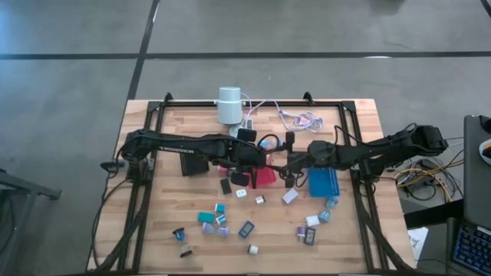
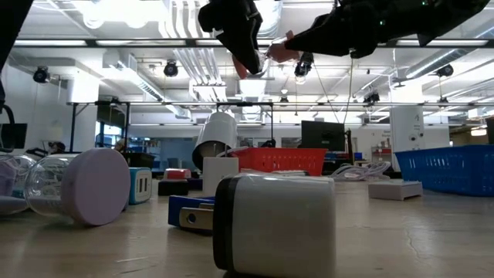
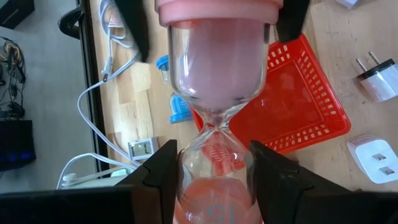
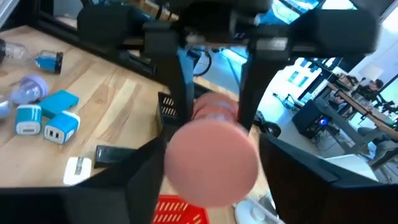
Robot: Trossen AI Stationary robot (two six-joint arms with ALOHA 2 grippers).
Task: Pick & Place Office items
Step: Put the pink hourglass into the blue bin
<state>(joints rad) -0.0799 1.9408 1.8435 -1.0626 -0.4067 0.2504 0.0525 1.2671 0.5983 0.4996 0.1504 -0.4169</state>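
Hourglass point(image 3: 214, 106) with pink sand and pink end caps, up in the air over the middle of the surface point(image 1: 153, 230), just above the red tray point(image 3: 311, 99). Clamped at the lower glass bulb, just under the narrow waist, by the left gripper point(image 3: 214, 171), probably to stop any sliding along the length and to leave one cap free. Free cap turned toward the right gripper point(image 4: 211, 186), placed around this cap from the opposite side; looks like a handover between the two arms. Cannot tell whether already pressed on the cap or only standing around it. Other office items point(image 1: 222, 222) scattered on the near part of the surface, well apart from both arms, not yet sorted. Blue tray point(image 1: 322, 182) just beside the right arm, maybe the reason for passing to that side. Danger: release on the left before a firm hold on the right, and a fall of fragile glass.
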